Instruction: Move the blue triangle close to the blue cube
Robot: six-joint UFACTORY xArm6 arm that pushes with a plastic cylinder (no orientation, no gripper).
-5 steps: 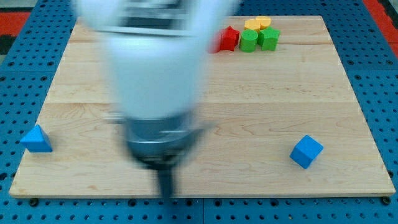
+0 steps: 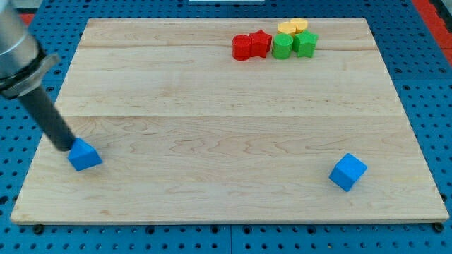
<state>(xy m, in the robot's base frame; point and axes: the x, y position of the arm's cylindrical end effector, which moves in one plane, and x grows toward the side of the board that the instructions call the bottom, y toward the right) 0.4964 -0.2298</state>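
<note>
- Camera view: a pale wooden counter (image 2: 226, 106) lies on a blue base with rows of small holes (image 2: 424, 106).
- My tip (image 2: 65, 147) is at the lower end of a dark rod which comes down slanting from the view's top left corner. The grey part of the arm (image 2: 15, 53) above it is blurred.
- The tip stands at the view's left side of the counter, touching or almost touching the upper left edge of the blue triangle (image 2: 84, 154); I cannot tell which of the two.
- This arm has no hand, only the rod, so nothing can be spread, pressed together or pinching.
- The blue triangle rests flat on the counter, near its left edge and rather low in the view.
- The blue cube (image 2: 348, 171) sits near the lower right corner of the counter, well apart from the blue triangle, with bare wood between them.
- At the view's top, right of the middle, six small blocks stand close together in a cluster.
- From left to right: a red block (image 2: 242, 47) of rounded shape, a red star (image 2: 260, 44) touching it, then a green block (image 2: 282, 46) and a second green block (image 2: 306, 44).
- Two yellow blocks lie just behind the two green ones, touching them.
- No container is on the counter; all blocks rest directly on the wood.
</note>
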